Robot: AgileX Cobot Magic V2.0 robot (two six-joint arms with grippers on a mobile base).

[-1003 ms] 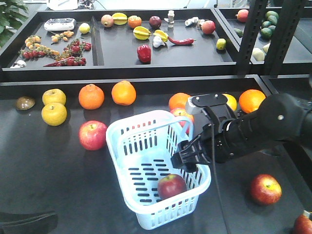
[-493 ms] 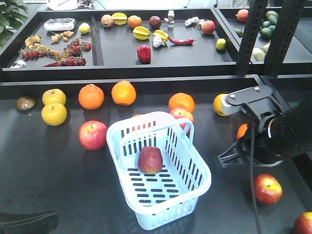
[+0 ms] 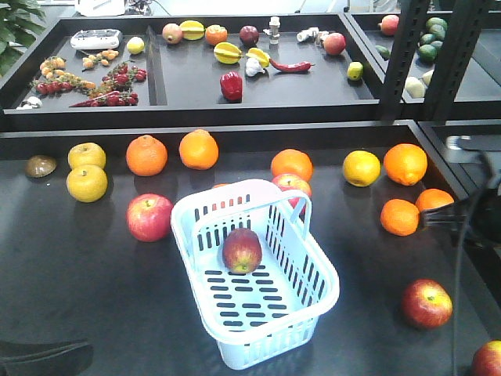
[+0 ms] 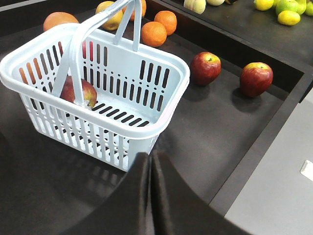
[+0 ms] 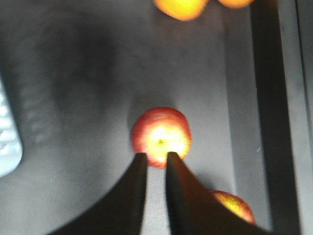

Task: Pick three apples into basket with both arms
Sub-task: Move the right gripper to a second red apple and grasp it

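Right gripper (image 5: pixel 153 161): two black tapered fingers, narrowly parted with a thin gap between the tips, nothing held; it is poised above an apple (image 5: pixel 161 137) on the bench (image 5: pixel 73 98). A second apple (image 5: pixel 234 206) is seen just beyond, near the bench's raised edge.

Left gripper (image 4: pixel 149 161): fingers pressed together, nothing between them; it is held well off to the left of the basket.

Apples: round, firm, smooth waxy skin, dull red with yellow-green at the stem. Judged moderately heavy for the size and liable to roll or slip from hard fingers; bruising under a hard pinch is likely. Best taken across the widest girth, fingers either side of the stem axis.

Basket (image 3: pixel 313 270): pale blue-white moulded plastic, rectangular, slotted walls and floor, rolled rim, looped handles raised. Judged light and somewhat flexible, easily nudged across the bench. One apple (image 3: pixel 242 250) is held inside, on the floor towards the far end.

Bench: matt black, flat, with a raised rim. Brighter pink-red apple (image 3: pixel 149 217) to the basket's left; oranges (image 3: pixel 198 149) behind
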